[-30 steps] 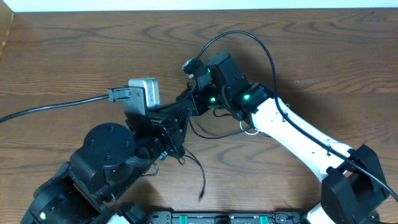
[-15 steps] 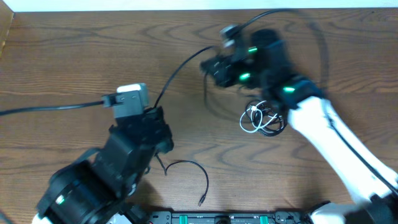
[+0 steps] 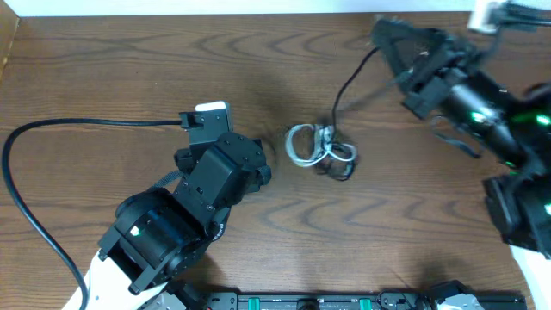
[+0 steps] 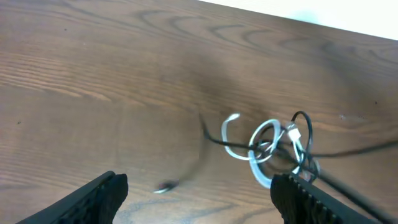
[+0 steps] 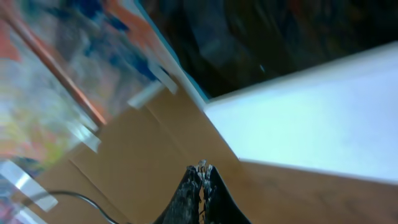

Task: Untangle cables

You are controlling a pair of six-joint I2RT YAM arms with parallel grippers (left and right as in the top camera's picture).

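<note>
A tangle of cables (image 3: 320,146) lies mid-table: a white coil (image 4: 264,149) wound with thin black cords. One black cable (image 3: 349,82) rises from it, taut, to my right gripper (image 3: 383,36), which is held high at the far right. In the right wrist view that gripper (image 5: 201,169) is shut, with a small pale bit of the cable at its tips. My left gripper (image 4: 205,199) stands open just left of the tangle and holds nothing. A blurred black cable end (image 4: 165,185) lies between its fingers (image 4: 102,194).
The thick black arm cable (image 3: 52,129) loops across the left of the table. A white wall edge (image 3: 215,7) runs along the far side. A black rail (image 3: 344,301) lines the front edge. The right arm (image 3: 491,112) fills the far right corner.
The left gripper opened and let go of a black cable, then drew back left. The right arm swung up to the far right, pulling its cable taut. The tangle slid left.
</note>
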